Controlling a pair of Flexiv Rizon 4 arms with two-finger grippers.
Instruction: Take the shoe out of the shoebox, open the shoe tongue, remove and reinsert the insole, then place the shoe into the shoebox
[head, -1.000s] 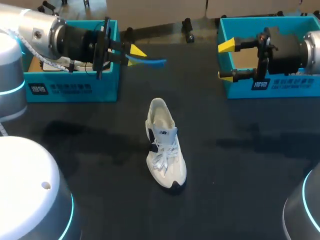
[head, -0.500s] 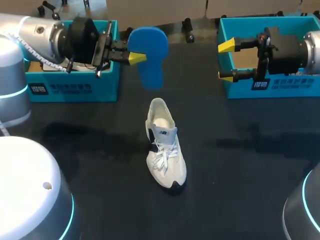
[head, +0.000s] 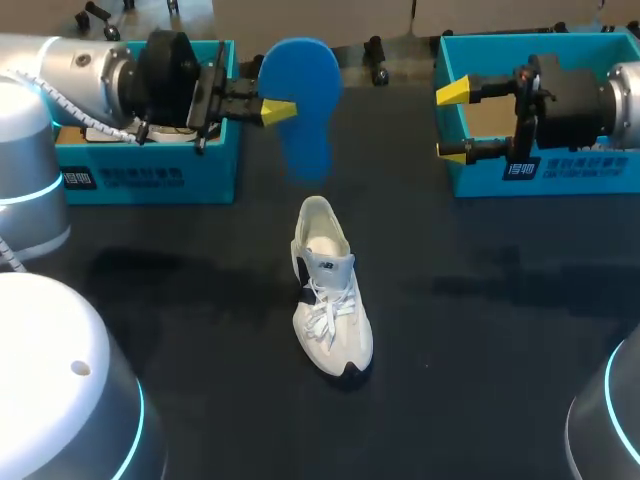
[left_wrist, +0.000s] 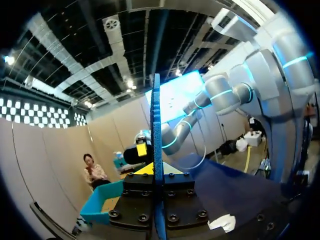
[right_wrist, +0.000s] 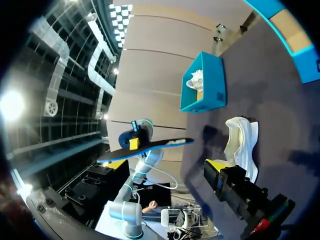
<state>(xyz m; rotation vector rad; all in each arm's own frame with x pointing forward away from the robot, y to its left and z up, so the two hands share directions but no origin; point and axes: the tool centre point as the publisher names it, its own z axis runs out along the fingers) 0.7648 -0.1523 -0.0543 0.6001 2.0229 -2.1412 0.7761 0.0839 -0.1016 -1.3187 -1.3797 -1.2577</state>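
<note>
The white lace-up shoe (head: 331, 290) stands on the dark table, toe toward me, heel toward the far edge. Above and behind its heel hangs the blue insole (head: 302, 98), its flat face turned to the head camera. My left gripper (head: 276, 111) is shut on the insole's edge. In the left wrist view the insole (left_wrist: 156, 125) stands edge-on between the fingers. From the right wrist view the insole (right_wrist: 150, 147) hangs level in the air, with the shoe (right_wrist: 242, 138) nearer. My right gripper (head: 452, 122) stands open and empty over the right shoebox's (head: 590, 172) front left corner.
A teal shoebox (head: 140, 175) sits at the back left under my left arm, with white paper inside. The matching right box stands at the back right. Bare dark table surrounds the shoe on all sides.
My left wrist has rolled, turning the insole from edge-on to face-on toward the head camera, then shifted it slightly to the right. The shoe and right arm have stayed put.
</note>
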